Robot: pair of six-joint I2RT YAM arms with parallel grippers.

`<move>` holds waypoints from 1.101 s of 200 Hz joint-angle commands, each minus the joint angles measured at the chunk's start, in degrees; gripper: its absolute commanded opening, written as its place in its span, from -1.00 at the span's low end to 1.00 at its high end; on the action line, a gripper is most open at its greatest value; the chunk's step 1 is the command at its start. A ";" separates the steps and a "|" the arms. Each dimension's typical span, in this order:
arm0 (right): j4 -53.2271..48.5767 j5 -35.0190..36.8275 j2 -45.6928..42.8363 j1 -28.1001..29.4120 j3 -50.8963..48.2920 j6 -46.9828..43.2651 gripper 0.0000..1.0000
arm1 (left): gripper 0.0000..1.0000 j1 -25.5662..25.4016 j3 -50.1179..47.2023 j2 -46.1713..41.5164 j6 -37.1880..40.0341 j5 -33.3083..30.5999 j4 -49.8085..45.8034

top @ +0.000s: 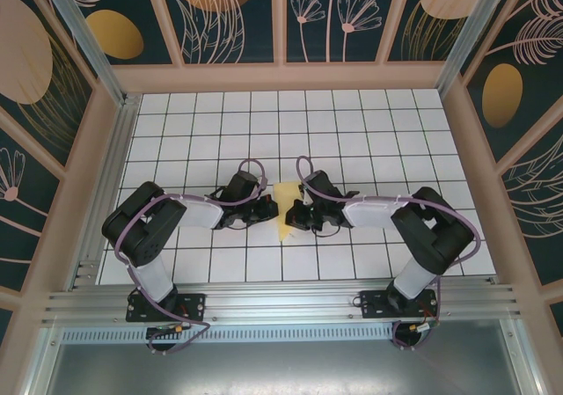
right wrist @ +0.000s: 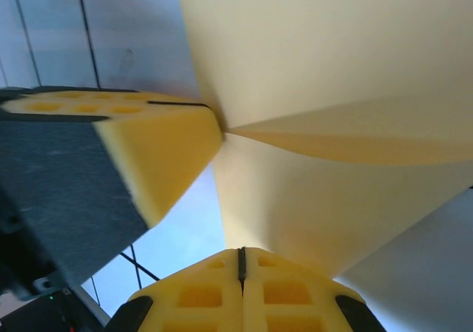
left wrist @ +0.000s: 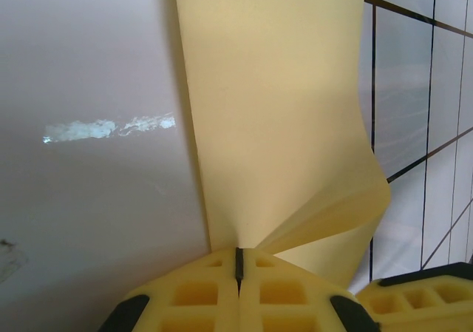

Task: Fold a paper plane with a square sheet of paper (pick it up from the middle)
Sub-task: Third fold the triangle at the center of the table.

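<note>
Working over the white gridded surface [top: 352,122], at its middle, just ahead of the two arms; holding there the paper [top: 286,194], pale yellow, partly folded, bowed into a loose flap and caught between the arms; hard to tell whether its near corner touches the tiles.

Pinching it from the left with the left end effector [left wrist: 239,265], shut tight on the sheet at the point where two layers meet; pinching from the right with the right end effector [right wrist: 241,262], likewise shut on the paper's edge, tips almost touching the other's.

Judging the step as bringing a flap over to set a crease, fold not yet flat. To do it well: grip firmly without tugging apart, since thin paper tears at a pinch; move both sides together, in one slow arc; line the edges up before pressing; lay the fold down onto the surface and flatten along the crease, not across it; release only once the layers lie flush.
</note>
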 commanded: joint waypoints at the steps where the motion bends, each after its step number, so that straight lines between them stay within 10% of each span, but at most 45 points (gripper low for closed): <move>1: 0.45 -0.92 1.95 -0.05 -0.85 0.94 -0.91 | -1.00 -0.20 0.58 2.01 1.07 -6.05 -4.81; 75: -3.05 -0.12 6.88 -0.09 -1.32 1.52 -0.93 | -0.62 -0.27 0.48 -10.30 -1.49 -14.14 -7.28; 220: -1.60 -0.35 7.42 -0.23 -1.03 5.36 -1.00 | -1.00 -9.08 -13.96 -12.08 -18.21 -0.40 12.27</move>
